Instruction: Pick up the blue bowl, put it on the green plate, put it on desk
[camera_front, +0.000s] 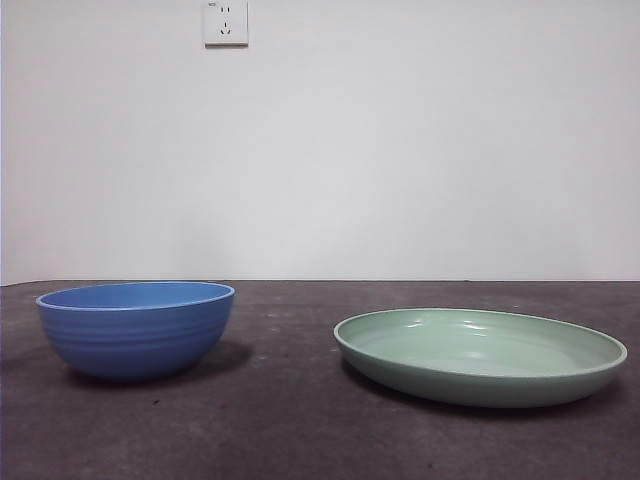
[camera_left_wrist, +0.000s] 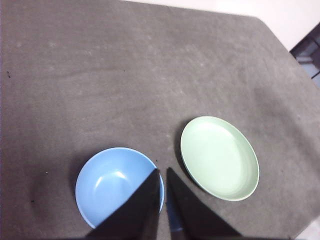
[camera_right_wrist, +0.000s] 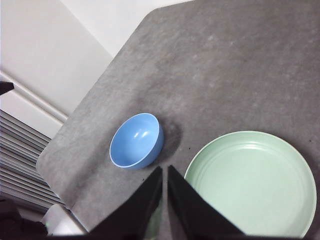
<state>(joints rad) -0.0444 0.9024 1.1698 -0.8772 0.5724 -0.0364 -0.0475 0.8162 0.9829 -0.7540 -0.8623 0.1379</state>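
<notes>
On the desk you've got both dishes sitting apart from each other, nothing stacked yet. From the front view the blue bowl is on the left side of the worktop, upright and resting flat, open side up. Your green plate sits off to the right, also flat on the dark surface, with a clear strip of bare tabletop between the two. Neither one is right at the near edge; both are roughly mid-depth, and the far edge meets a white wall with a power socket up high.

Neither arm shows up in the front view, so you're looking at both of them parked up high. The left gripper hangs above the blue bowl, its jaws pinched nearly together with only a thin slit between the tips, and nothing is in them. The green plate is just off to the side of it in that view.

The right gripper is the same deal: jaws almost touching, holding nothing, hovering over the gap between the blue bowl and the green plate. The bowl is empty inside, and so is the plate.
</notes>
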